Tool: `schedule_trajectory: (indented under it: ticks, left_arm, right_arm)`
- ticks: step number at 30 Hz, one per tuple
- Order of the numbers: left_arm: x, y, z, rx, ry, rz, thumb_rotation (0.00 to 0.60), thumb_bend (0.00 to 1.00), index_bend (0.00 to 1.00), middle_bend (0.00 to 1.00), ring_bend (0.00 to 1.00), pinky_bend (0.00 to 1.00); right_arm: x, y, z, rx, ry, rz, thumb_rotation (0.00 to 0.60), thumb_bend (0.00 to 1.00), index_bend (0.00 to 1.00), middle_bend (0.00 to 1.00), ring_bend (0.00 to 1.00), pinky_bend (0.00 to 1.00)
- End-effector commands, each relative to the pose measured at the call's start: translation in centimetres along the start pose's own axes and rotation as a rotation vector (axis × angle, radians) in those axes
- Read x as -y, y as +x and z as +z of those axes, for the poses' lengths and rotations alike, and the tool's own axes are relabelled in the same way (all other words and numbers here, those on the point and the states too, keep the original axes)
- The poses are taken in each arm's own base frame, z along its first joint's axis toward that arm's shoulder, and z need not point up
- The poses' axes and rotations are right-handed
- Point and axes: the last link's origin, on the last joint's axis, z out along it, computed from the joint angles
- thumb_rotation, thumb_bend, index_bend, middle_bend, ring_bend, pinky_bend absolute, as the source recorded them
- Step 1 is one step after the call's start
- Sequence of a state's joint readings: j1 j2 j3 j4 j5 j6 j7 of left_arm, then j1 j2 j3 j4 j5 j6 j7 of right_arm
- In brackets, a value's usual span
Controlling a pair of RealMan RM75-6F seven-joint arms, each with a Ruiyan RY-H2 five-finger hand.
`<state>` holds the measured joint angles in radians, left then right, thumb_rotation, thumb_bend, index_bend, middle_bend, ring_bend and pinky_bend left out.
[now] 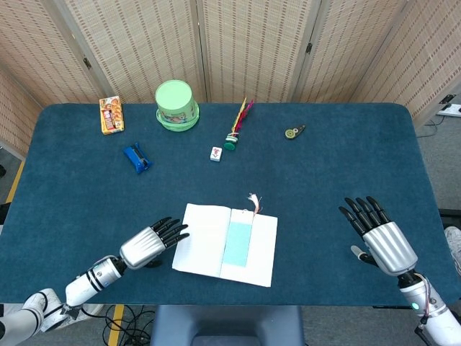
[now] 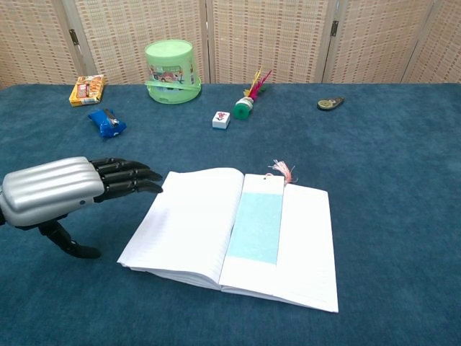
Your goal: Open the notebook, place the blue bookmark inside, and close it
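On the open notebook (image 1: 205, 242), blue bookmark (image 1: 235, 244) lies spine-parallel.

The left hand (image 1: 153, 244) has a ribbed, silver metallic back shell and glossy black segmented fingers (image 2: 130, 176), with a black thumb beneath the shell. Behind it, the forearm is white and silver with dark bands at the wrist. The right hand (image 1: 380, 236) matches: silver ribbed shell, black fingers, white wrist carrying a small green light
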<state>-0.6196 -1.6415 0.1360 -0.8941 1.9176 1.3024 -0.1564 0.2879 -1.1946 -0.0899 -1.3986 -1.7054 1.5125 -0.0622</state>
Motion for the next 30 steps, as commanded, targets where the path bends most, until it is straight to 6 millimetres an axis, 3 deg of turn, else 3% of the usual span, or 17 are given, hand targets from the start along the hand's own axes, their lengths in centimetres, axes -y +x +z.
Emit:
schedule_trajectory:
  ticks: [1, 30]
  left_arm:
    - [-0.2, -0.3, 0.0, -0.011, 0.007, -0.018, 0.6, 0.16, 0.02, 0.03, 0.05, 0.15]
    - [-2.8, -1.5, 2.5, -0.029, -0.01, -0.1, 0.6, 0.16, 0.0, 0.01, 0.04, 0.15]
  right_arm:
    - [0.0, 0.0, 0.0, 0.0, 0.0, 0.001, 0.6, 0.16, 0.0, 0.01, 0.0, 0.0]
    - [-0.3, 0.1, -0.2, -0.009, -0.019, 0.016, 0.6, 0.16, 0.0, 0.01, 0.0, 0.0]
